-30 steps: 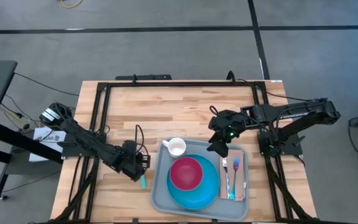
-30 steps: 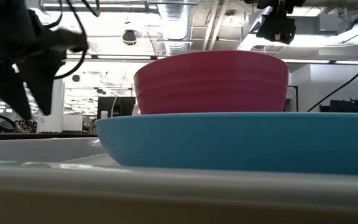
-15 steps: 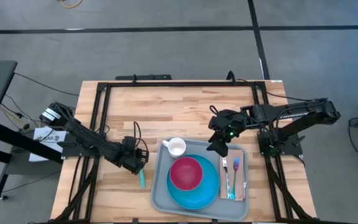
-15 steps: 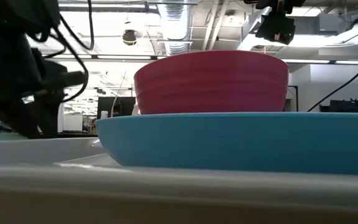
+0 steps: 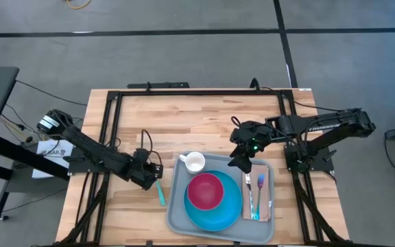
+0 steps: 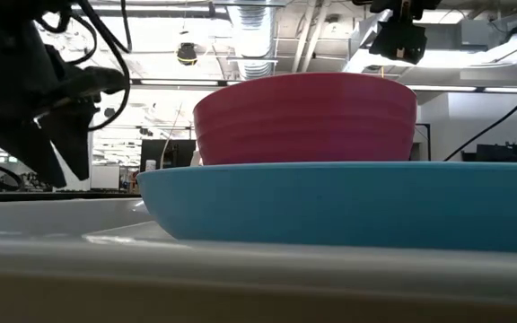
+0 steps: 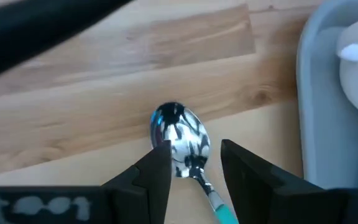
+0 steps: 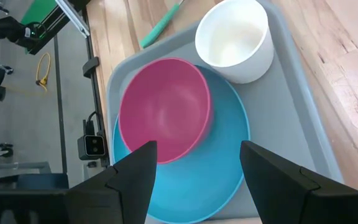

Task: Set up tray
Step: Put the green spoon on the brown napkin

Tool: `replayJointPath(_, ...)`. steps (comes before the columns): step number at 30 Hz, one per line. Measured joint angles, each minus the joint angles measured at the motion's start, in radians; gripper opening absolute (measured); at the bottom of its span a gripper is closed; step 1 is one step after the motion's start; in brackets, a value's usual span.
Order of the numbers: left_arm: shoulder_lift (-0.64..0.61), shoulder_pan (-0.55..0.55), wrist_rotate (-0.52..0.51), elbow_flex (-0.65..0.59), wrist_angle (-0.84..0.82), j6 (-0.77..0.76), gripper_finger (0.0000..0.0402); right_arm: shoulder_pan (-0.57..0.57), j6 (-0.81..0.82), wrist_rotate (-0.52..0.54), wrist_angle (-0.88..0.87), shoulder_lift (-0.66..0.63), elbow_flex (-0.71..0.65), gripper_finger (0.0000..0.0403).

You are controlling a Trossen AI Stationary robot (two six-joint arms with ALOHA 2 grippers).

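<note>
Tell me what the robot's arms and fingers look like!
Both arms are dark, almost black, built from slim jointed sections. Thin black cables loop along the left arm, which wears a white label near its base. The right arm has a tiny green light by its wrist. Each arm ends in two tapering, pointed black fingers, like a beak, seen again on the right gripper.

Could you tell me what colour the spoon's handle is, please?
Teal green; the spoon shows it best in the high view.

The bowl (image 5: 204,191) sits on the plate (image 5: 214,214) in the tray (image 5: 177,218), spoon (image 5: 160,193) seemingly just left.
</note>
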Motion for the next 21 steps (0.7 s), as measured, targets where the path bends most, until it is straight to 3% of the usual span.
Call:
replayJointPath(7,-0.03,0.0,0.035,-0.009,-0.133,-0.024,0.0127,0.0,0.0,0.0,0.0,0.0,0.0,0.0225)
replayJointPath(14,-0.023,0.005,-0.05,-0.009,-0.087,-0.032,0.0127,0.0,0.0,0.0,0.032,0.0,0.0,0.0225)
replayJointPath(21,-0.023,0.005,-0.054,-0.01,-0.122,-0.038,0.0127,0.0,0.0,0.0,0.046,0.0,0.0,0.0225)
